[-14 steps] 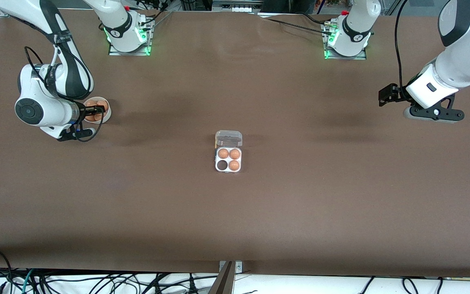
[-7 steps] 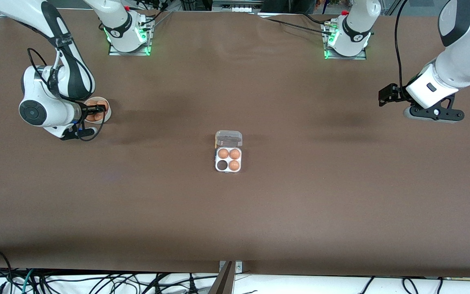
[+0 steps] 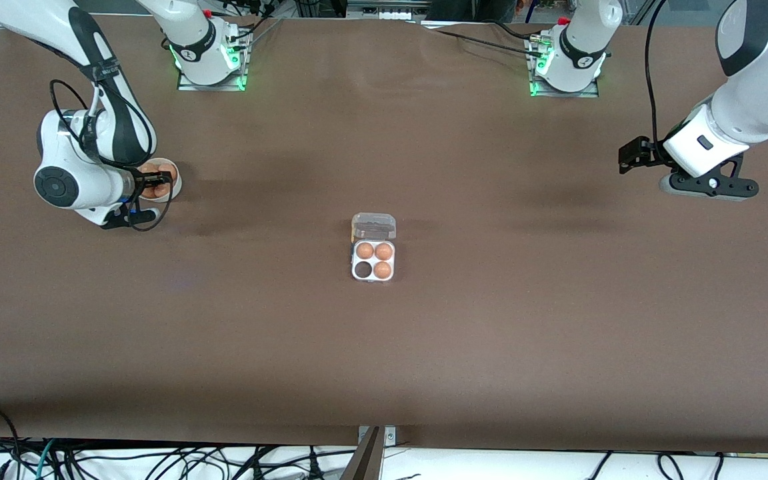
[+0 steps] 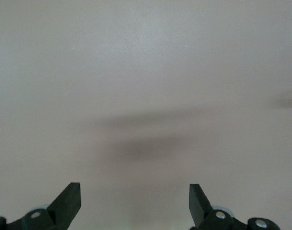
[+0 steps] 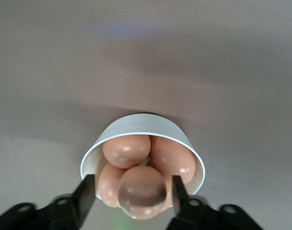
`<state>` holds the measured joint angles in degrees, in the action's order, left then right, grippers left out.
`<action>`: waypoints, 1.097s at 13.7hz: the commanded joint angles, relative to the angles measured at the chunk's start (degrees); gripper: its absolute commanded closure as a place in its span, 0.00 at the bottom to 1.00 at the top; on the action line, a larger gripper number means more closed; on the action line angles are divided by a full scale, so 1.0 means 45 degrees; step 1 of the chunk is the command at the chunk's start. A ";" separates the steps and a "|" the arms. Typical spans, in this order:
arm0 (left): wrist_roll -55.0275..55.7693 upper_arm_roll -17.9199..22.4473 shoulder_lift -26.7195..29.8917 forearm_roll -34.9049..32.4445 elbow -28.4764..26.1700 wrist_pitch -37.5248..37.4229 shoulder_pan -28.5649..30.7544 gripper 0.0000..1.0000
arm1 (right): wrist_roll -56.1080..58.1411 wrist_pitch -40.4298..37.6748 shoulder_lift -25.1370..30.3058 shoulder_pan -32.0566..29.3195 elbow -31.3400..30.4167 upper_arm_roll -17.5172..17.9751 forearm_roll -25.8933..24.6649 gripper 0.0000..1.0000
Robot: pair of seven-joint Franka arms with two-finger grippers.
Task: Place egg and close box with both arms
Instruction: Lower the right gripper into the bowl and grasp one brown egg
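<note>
The box point(image 3: 373, 279) sits mid-table with its clear lid point(image 3: 374, 225) open. It holds three orange-brown eggs, and the one cell point(image 3: 363, 270) nearest the front camera toward the right arm's end is bare. My right gripper point(image 3: 157, 179) hangs over the white bowl point(image 3: 177, 187) of eggs. In the right wrist view the right gripper point(image 5: 131, 189) is open, its fingers straddling the top egg point(image 5: 142, 191) of the pile in the bowl point(image 5: 136, 125) without touching it. My left gripper point(image 3: 631, 158) waits open and empty above bare table at the left arm's end; in its wrist view point(image 4: 134, 191) it shows only tabletop.
The brown table point(image 3: 384, 347) spreads wide around the box. Both arm bases point(image 3: 211, 60) stand along the edge farthest from the front camera. Cables hang along the edge nearest the front camera.
The right arm's wrist and elbow have shifted slightly while its gripper stays over the bowl. The left arm, the box and its eggs have not moved.
</note>
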<state>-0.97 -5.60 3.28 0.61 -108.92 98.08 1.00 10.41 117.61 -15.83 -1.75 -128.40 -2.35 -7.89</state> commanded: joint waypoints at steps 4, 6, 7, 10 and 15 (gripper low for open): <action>0.0059 -0.0063 -0.0142 -0.0056 0.0297 -0.0058 0.0012 0.00 | -0.0027 -0.0003 0.0041 -0.0139 -0.0157 0.0034 -0.0199 0.51; 0.0059 -0.0063 -0.0200 -0.0056 0.0297 -0.0058 -0.0008 0.00 | -0.0027 -0.0003 0.0041 -0.0139 -0.0138 0.0015 -0.0199 0.58; 0.0059 -0.0063 -0.0201 -0.0056 0.0297 -0.0058 -0.0008 0.00 | -0.0027 -0.0003 0.0041 -0.0139 -0.0138 0.0015 -0.0180 0.59; 0.0059 -0.0063 -0.0201 -0.0056 0.0297 -0.0058 -0.0008 0.00 | -0.0027 -0.0042 0.0022 -0.0139 -0.0118 -0.0024 -0.0180 0.65; 0.0078 -0.0063 -0.0201 -0.0056 0.0297 -0.0058 -0.0008 0.00 | 0.0128 -0.0101 0.0099 -0.0139 0.0270 -0.0024 -0.0180 0.72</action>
<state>-0.97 -5.61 3.09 0.61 -108.92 98.08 0.97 10.41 117.62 -16.19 -1.97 -128.14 -2.57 -8.01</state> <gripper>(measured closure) 0.000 0.533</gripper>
